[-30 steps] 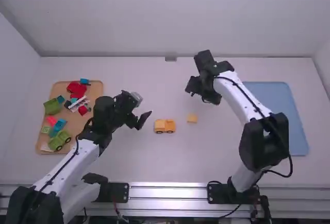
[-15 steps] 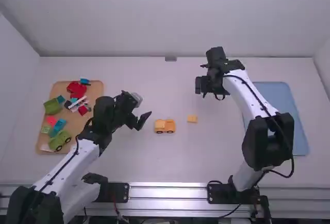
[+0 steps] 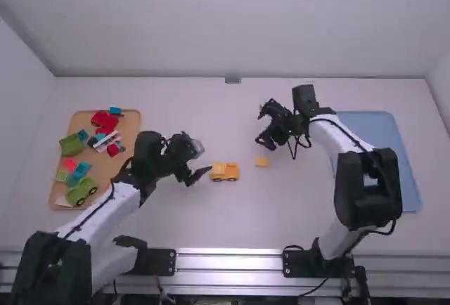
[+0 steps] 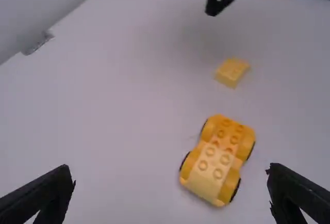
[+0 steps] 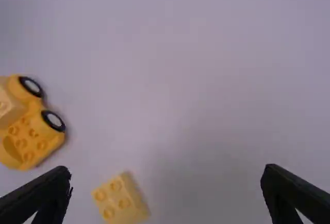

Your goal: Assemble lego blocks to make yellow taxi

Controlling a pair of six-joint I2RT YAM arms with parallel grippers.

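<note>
Yellow car (image 3: 224,171) looks roughly half done imo, one pale block (image 5: 11,106) already on top; loose brick (image 3: 261,162) sits near it, probably next to add; left gripper (image 4: 170,171) and right gripper (image 5: 165,171) both spread wide, holding nothing; bare table (image 3: 232,221) around, brown tray (image 3: 111,170) and blue mat (image 3: 395,178) well apart

One tan tray (image 3: 104,166) held colored blocks (image 3: 105,120), too jumbled to count. Right of it lay one yellow car (image 3: 225,172), one yellow block (image 3: 261,161) and one blue mat (image 3: 406,178). There were two robot arms (image 3: 105,211).
</note>
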